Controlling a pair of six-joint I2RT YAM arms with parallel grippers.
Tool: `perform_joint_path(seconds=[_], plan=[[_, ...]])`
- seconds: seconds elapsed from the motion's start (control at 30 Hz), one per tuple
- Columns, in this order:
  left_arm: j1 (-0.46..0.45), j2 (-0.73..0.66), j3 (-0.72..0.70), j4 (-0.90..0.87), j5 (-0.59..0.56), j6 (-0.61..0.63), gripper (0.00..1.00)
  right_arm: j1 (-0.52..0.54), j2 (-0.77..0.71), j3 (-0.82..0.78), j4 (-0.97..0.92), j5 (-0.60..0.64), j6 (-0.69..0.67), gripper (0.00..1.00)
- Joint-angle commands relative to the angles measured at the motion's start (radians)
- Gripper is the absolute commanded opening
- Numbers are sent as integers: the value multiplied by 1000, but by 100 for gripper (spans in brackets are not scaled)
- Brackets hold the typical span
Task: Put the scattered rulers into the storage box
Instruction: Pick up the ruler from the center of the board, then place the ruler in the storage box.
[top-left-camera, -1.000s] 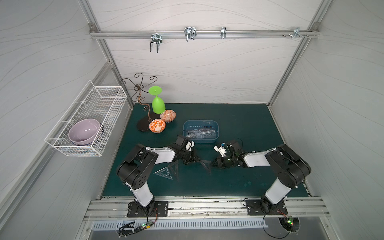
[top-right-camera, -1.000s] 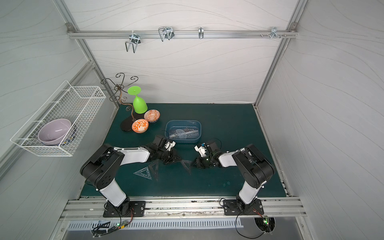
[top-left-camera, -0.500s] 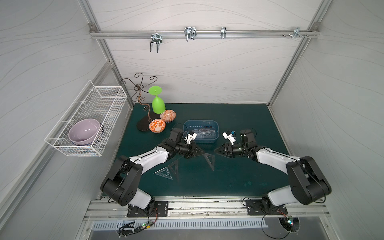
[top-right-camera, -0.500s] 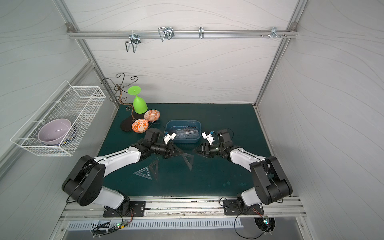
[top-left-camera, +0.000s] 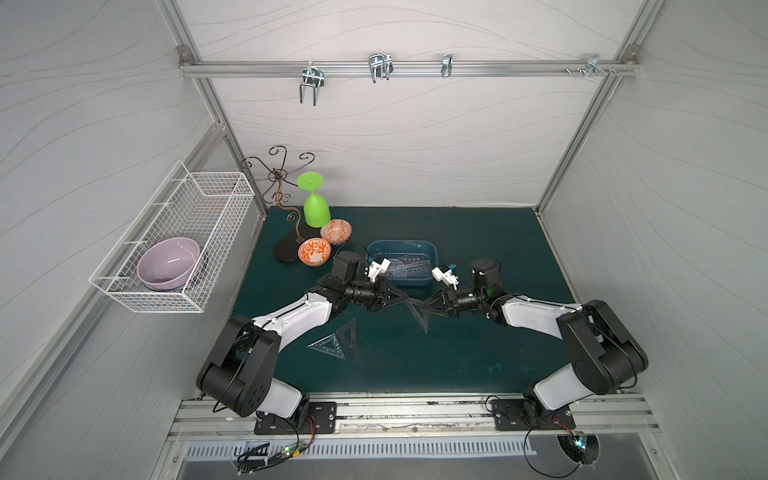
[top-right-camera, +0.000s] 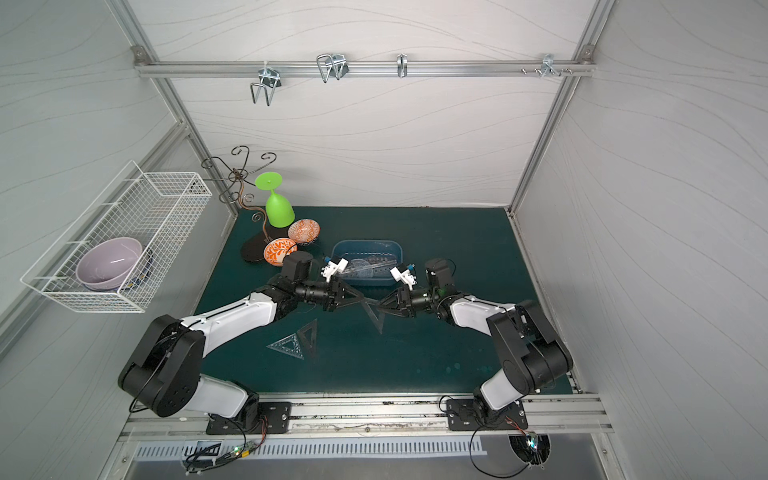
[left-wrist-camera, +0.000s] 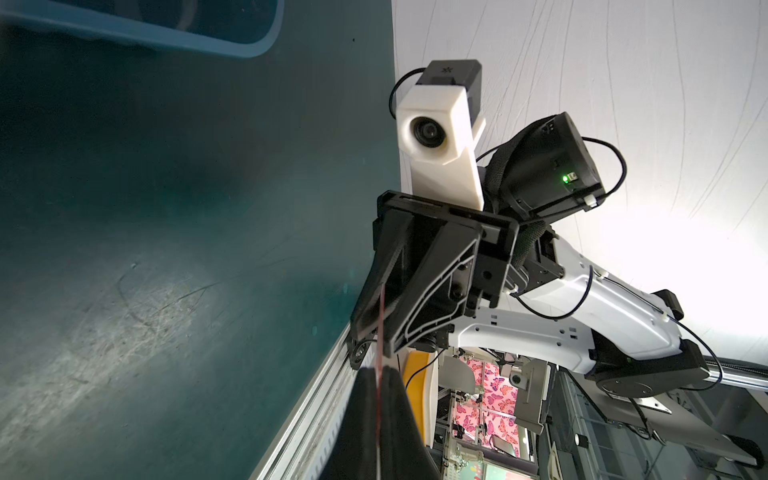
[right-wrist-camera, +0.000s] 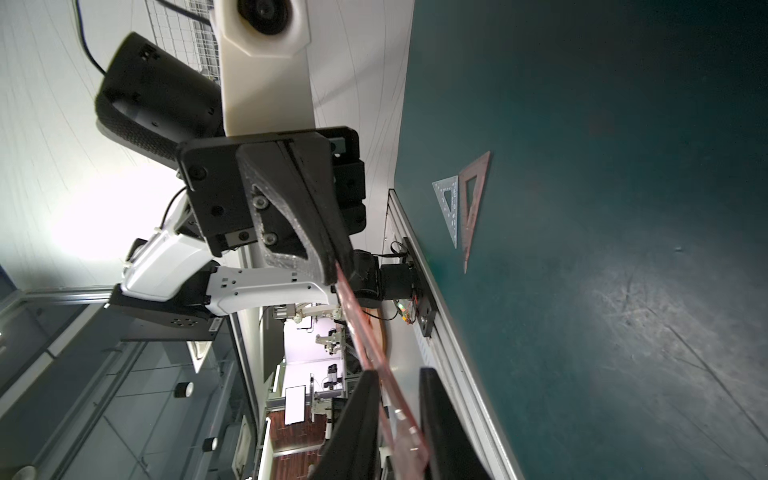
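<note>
Set square (top-left-camera: 417, 316) now hangs raised in the closed left jaws, the right jaws still open around it.

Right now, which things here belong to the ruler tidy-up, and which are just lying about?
Job: lifted dark set square; clear set square; flat dark set square; blue storage box; rulers inside it.
Lying about: green goblet, two patterned bowls, scrolled wire stand, wire basket, lilac bowl.

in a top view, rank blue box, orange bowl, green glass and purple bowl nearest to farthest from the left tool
1. blue box, just behind the left tool
2. orange bowl, back left
3. green glass, behind that bowl
4. purple bowl, in the wall basket
</note>
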Motion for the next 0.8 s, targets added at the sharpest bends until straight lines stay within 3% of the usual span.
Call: perform_joint_path(seconds=[0.0, 0.07, 0.17, 0.23, 0.27, 0.43, 0.63, 0.77], plan=[[8, -27, 8, 26, 12, 15, 0, -3, -12, -1, 46, -8, 30, 10], [8, -28, 14, 1, 1, 31, 0, -8, -20, 9, 35, 0, 24, 2], [11, -32, 55, -144, -36, 110, 1, -13, -17, 80, -113, 28, -88, 0], [32, -38, 117, -329, -90, 222, 27, -33, 8, 181, -275, 71, -233, 0], [52, -42, 143, -403, -119, 260, 34, -44, 27, 237, -340, 92, -306, 0], [175, -55, 295, -738, -315, 427, 58, -46, 253, 680, -731, 177, -731, 0], [203, -79, 291, -789, -465, 435, 61, -19, 654, 1328, -1252, 254, -1128, 0], [208, -104, 263, -788, -491, 445, 61, 23, 757, 1497, -1314, 313, -1208, 1]])
